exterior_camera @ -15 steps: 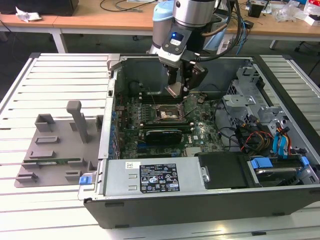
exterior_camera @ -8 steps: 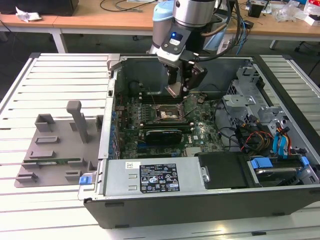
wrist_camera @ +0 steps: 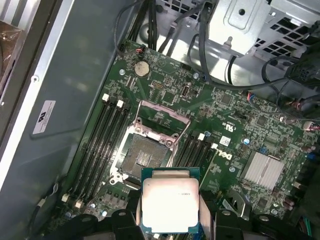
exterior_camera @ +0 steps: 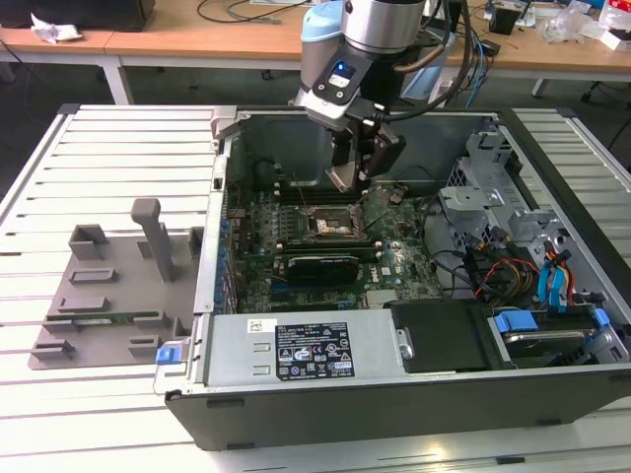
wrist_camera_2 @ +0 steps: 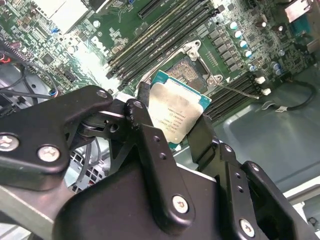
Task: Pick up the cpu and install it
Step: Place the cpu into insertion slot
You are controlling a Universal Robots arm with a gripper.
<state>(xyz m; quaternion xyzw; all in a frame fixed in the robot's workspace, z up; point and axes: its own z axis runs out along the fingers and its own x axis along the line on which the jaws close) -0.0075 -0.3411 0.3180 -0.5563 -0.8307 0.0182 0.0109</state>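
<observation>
The cpu (wrist_camera: 170, 201) is a small square chip with a pale silver top and a green rim, and my gripper (wrist_camera_2: 172, 122) is shut on it. It hangs flat above the motherboard, close beside the open socket (wrist_camera: 141, 156) in both wrist views. The socket's metal load frame (wrist_camera: 161, 117) stands lifted. In the exterior view my gripper (exterior_camera: 357, 172) hovers inside the open computer case (exterior_camera: 296, 374), just above the socket (exterior_camera: 331, 222). Black fingers (wrist_camera_2: 150, 145) clamp the cpu (wrist_camera_2: 176, 115) by two opposite edges.
Dark memory slots (wrist_camera: 100, 145) run along both sides of the socket. A long black card (exterior_camera: 320, 266) lies in front of it. Cables and a drive cage (exterior_camera: 493, 197) crowd the exterior view's right. A grey fixture tray (exterior_camera: 108, 296) sits outside the case at the exterior view's left.
</observation>
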